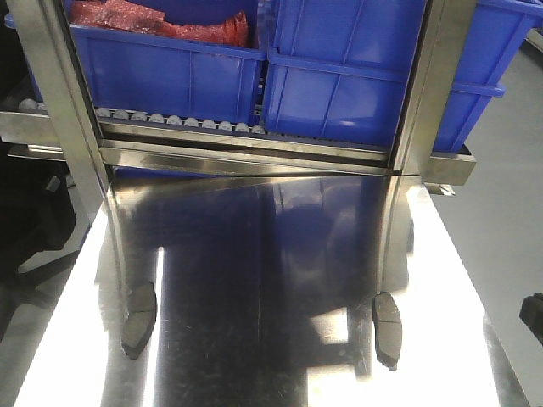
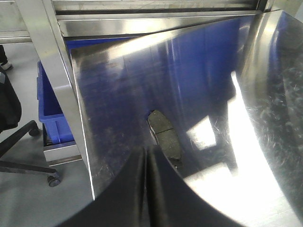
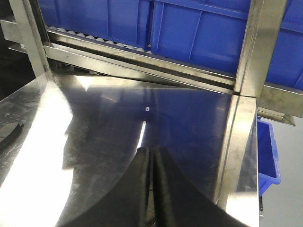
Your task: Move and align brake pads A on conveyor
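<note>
Left brake pad [image 1: 138, 318]: lies flat on the steel tabletop [image 1: 280, 280], near-left, long side running from near to far.
Left gripper [image 2: 147, 158]: fingers pressed together with only a thin seam, holding nothing. The tips are over the near end of this pad, and that end is partly hidden.
Step in hand: probably the grasp of the left pad. The fingers must first spread, then come down across the short width by the middle groove, so the pad does not turn on the slippery steel.
Right brake pad [image 1: 387, 329]: near-right, flat, well apart from the left one.
Right gripper [image 3: 151, 153]: fingers also pressed together, empty — its own view shows a pad at the left edge and part of another behind the fingers.
Blue bins [image 1: 339, 76]: far side, on the rack.
Conveyor: not in view, so I cannot tell the alignment place.
</note>
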